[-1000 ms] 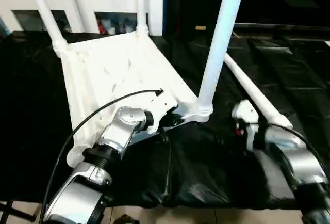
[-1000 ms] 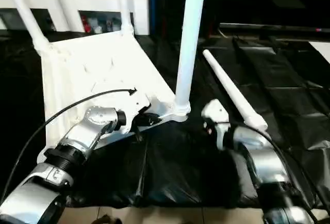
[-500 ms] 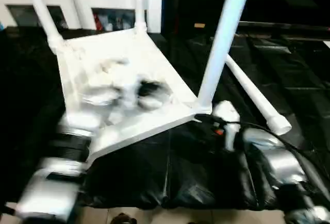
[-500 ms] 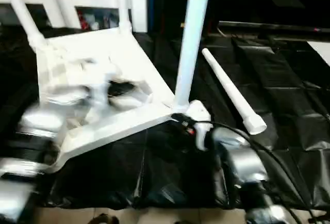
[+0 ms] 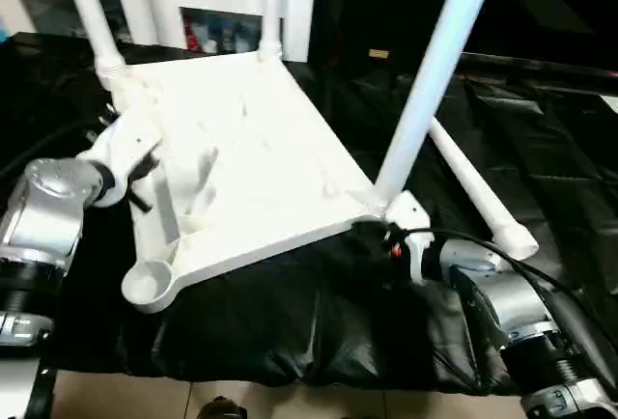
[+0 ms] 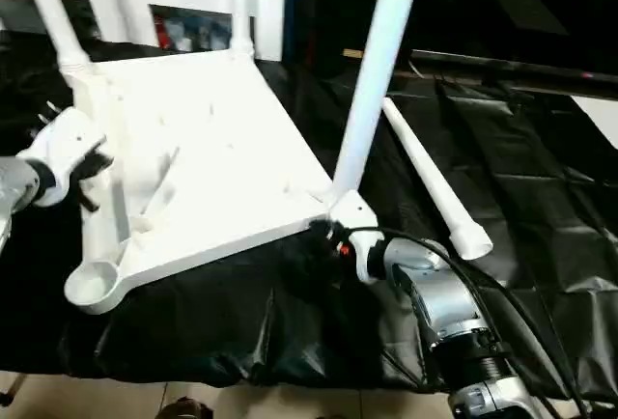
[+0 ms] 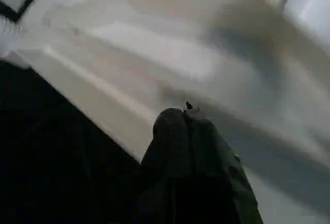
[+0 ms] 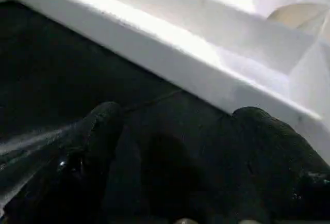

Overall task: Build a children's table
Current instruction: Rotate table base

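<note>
A home-like room: white glass-door cabinet (image 5: 183, 4) (small items inside) behind a black-sheeted table (image 5: 541, 149).

The tabletop (image 5: 241, 158) and its legs (image 5: 430, 91) looked like smooth white plastic; the black sheet (image 5: 290, 313) beneath was glossy, crinkled plastic; the forearms (image 5: 512, 313) were brushed silver metal.

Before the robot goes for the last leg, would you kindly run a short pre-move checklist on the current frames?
1. Tabletop lying underside up on the black sheet: ok.
2. Three legs standing in corner sockets, including the near-right leg: ok.
3. Empty socket at the near-left corner free and unobstructed: ok.
4. Fourth leg lying loose on the sheet, beside the right arm: ok.
5. Left gripper shut, holding nothing, at the tabletop's left edge: ok.
6. Right gripper open at the near-right corner; whether it touches the tabletop: cannot tell.
</note>
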Available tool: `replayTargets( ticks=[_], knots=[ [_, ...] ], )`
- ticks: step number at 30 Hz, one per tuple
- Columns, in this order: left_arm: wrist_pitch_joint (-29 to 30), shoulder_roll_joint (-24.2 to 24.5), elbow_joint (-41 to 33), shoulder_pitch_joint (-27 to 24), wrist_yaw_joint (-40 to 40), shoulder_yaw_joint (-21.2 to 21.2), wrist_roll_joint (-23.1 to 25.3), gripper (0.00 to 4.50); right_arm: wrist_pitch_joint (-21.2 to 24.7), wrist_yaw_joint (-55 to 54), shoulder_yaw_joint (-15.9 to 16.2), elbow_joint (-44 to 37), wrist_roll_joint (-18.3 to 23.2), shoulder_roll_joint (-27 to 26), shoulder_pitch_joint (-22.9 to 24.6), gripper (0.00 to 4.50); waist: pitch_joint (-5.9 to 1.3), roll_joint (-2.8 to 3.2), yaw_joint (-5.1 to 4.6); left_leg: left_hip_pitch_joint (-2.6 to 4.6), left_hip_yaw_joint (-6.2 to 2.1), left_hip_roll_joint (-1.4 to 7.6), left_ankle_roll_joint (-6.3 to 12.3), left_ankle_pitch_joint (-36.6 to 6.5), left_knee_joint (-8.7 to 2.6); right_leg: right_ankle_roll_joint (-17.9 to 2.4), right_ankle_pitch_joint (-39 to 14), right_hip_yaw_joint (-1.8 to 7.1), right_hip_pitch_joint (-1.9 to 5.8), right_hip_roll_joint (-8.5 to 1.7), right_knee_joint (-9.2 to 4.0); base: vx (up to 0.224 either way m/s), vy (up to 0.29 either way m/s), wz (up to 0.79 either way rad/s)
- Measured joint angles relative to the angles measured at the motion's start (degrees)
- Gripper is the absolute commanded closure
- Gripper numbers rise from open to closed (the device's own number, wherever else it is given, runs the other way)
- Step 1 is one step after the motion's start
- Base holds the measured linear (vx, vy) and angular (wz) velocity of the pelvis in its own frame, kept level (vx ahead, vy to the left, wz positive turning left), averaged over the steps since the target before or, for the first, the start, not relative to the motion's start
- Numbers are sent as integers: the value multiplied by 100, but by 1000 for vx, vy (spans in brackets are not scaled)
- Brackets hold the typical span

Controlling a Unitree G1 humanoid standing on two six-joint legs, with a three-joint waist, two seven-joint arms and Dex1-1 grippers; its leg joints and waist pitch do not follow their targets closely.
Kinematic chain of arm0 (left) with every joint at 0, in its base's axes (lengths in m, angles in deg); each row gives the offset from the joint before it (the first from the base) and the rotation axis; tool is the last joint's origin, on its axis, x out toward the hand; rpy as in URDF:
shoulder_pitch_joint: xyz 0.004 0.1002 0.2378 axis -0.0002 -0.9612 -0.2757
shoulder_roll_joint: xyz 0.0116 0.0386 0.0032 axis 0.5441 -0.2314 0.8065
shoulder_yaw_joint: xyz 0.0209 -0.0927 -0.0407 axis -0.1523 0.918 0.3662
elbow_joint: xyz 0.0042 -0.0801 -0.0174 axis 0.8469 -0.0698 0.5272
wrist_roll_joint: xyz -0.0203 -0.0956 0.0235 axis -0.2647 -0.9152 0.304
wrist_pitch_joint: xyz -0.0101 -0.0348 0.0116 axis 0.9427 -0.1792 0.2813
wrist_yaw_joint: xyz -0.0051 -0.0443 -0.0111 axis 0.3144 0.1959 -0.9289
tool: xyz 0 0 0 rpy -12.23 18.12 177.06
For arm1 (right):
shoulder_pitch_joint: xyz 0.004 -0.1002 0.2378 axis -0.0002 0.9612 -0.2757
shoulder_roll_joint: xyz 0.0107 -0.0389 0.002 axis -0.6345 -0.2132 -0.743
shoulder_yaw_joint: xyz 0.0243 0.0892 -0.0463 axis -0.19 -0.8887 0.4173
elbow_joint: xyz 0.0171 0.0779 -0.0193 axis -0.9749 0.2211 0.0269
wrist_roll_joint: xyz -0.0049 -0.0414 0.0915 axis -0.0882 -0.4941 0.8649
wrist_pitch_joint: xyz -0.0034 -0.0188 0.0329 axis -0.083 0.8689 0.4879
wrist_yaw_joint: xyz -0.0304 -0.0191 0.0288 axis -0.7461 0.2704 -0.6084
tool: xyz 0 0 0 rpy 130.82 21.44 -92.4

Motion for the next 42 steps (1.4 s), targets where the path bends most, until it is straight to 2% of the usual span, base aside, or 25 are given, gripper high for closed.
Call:
replayTargets(
  ticks=[2, 3, 8, 9, 12, 14, 18, 26, 28, 32, 33, 36, 42],
  knots=[
    [42, 41, 22, -76, -9, -92, 105, 450, -5, -75, -5, 7, -85, 12, -1, 120, 0, 0, -1, -1, -1, 1, -2, 1, 0, 0, 0, -1, -1, 1, 1, 0, 0, 0],
    [44, 43, 34, -98, 21, -139, 125, 450, -14, -186, -12, 39, -119, -39, -14, 144, 0, 0, -1, -1, -2, 1, -3, 2, -1, 0, 0, -1, -1, 2, 2, 0, 0, 0],
    [-47, 49, 130, -101, 211, -304, 134, 450, -149, -784, -126, 459, -132, -428, -231, 165, 1, 1, -27, 1, -1, 1, -6, 4, 0, -2, 1, 1, -3, 2, 4, 0, 0, 0],
    [-90, 49, 136, -100, 238, -352, 146, 450, -179, -903, -150, 525, -132, -473, -259, 188, 1, 2, -30, 2, -1, 1, -6, 4, 1, -4, 2, 1, -3, 2, 4, 0, 0, 0],
    [-154, 108, 179, -76, 458, -482, 159, 450, -246, -1172, -198, 783, -166, -611, -426, 201, 2, 4, -56, 11, -2, 1, -8, 4, 0, -4, 3, 1, -2, 2, 14, 0, 0, 0],
    [-185, 174, 178, -67, 652, -587, 162, 450, -304, -1279, -202, 865, -232, -699, -458, 230, 2, 6, -78, 16, -2, 2, -10, 5, -3, -4, 3, 1, -2, 3, 15, 0, 0, 0],
    [-188, 497, -18, -147, 1519, -956, 165, 450, -530, -1533, -178, 1256, -365, -877, -652, 264, 5, 13, -163, 26, -7, 1, -17, 3, -4, -16, 9, 2, -5, 4, 17, 0, 0, 0],
    [-184, 725, -921, -471, 2887, -1262, -265, 450, -939, -1966, -198, 2258, -508, -1092, -1190, 319, 3, 26, -154, 39, -6, 1, -25, 2, -4, -19, 11, 5, -2, 4, 26, 0, 0, 0],
    [-44, 610, -1065, -505, 3071, -1266, -460, 450, -1089, -2047, -212, 2678, -558, -1172, -1388, 344, 4, 30, -153, 39, -5, 0, -26, 2, -3, -25, 15, 7, -3, 4, 28, 0, 0, 0],
    [317, 297, -1408, -580, 3244, -1267, -738, 450, -1333, -2186, -248, 3412, -603, -1270, -1787, 364, 3, 24, -163, 36, -1, 0, -26, 2, 3, -31, 19, 12, -4, 4, 27, 0, 0, 0],
    [405, 193, -1505, -582, 3291, -1302, -799, 450, -1383, -2229, -253, 3546, -628, -1278, -1872, 389, 2, 22, -173, 36, -1, 0, -27, 3, 3, -31, 19, 12, -5, 5, 27, 0, 0, 0],
    [628, -57, -1695, -582, 3352, -1354, -1009, 450, -1505, -2245, -301, 3953, -649, -1391, -2111, 410, 3, 15, -206, 32, -3, 4, -34, 7, 2, -31, 18, 13, -14, 12, 30, 0, 0, 0],
    [604, -605, -1716, -394, 3124, -1459, -1093, 450, -1717, -2273, -269, 4306, -743, -1652, -2376, 448, 3, 1, -267, 24, -2, 7, -34, 8, 0, -33, 17, 14, -23, 17, 30, 0, 0, 0]
  ],
)
